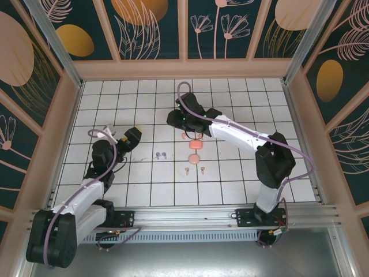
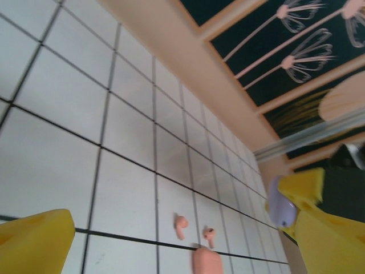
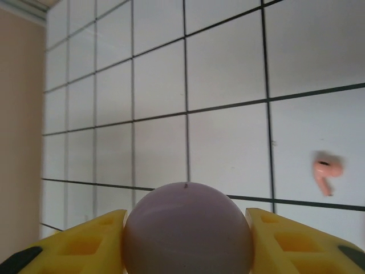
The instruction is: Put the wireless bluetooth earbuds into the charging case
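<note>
Mid-table, free tiles point(image 3: 228, 142) all round — R pincer point(image 3: 187, 225) clamps lilac case point(image 3: 187, 245); L pincer point(image 1: 132, 137) wide open.

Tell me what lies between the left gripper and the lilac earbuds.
Bare white tile, as the top view shows: the open left gripper sits left of the lilac earbuds, with nothing on the floor between them.

Under me lies a desk point(image 1: 115, 184) of white square tiles with dark grout lines, evenly lit. A pale peach wooden frame point(image 1: 184, 68) fences it on three sides. Above that I see dark teal wall panels point(image 1: 106, 29) painted with peach flowers, leaves and golden ovals. Aluminium posts point(image 1: 52, 43) stand at the far corners, and an aluminium rail point(image 1: 190, 214) runs along the near edge.
</note>
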You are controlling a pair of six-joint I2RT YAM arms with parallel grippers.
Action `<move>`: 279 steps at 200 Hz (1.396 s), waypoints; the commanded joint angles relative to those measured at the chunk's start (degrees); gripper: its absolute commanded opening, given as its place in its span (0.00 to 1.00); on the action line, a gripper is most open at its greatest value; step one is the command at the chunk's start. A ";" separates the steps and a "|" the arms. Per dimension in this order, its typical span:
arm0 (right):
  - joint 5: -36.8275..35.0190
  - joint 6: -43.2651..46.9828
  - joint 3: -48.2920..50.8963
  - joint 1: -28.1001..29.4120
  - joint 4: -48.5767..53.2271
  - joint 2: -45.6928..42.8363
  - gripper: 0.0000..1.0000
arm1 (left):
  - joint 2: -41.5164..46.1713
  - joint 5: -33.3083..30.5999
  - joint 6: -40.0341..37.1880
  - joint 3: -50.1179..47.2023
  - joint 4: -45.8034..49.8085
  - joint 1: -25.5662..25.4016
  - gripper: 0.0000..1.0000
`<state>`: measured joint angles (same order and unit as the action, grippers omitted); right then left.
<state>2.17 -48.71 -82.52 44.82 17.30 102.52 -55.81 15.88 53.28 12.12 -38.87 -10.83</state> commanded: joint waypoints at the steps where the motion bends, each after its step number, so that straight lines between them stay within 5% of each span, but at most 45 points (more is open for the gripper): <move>1: 4.29 -8.72 -0.35 -0.26 -6.11 0.57 0.43 | -1.82 1.67 1.69 -2.09 -14.48 -1.56 0.99; 133: 4.24 -16.97 -2.30 1.36 -8.69 2.26 0.43 | -24.17 -5.33 -5.31 9.07 -25.52 -15.28 0.74; 279: 6.17 -18.80 -0.63 1.85 -11.14 2.17 0.43 | -32.63 -10.78 -3.18 10.60 -37.39 -17.13 0.60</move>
<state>7.20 -66.52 -83.59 45.98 8.43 104.20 -86.83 5.96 49.21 20.75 -71.70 -27.46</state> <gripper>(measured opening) 0.468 0.602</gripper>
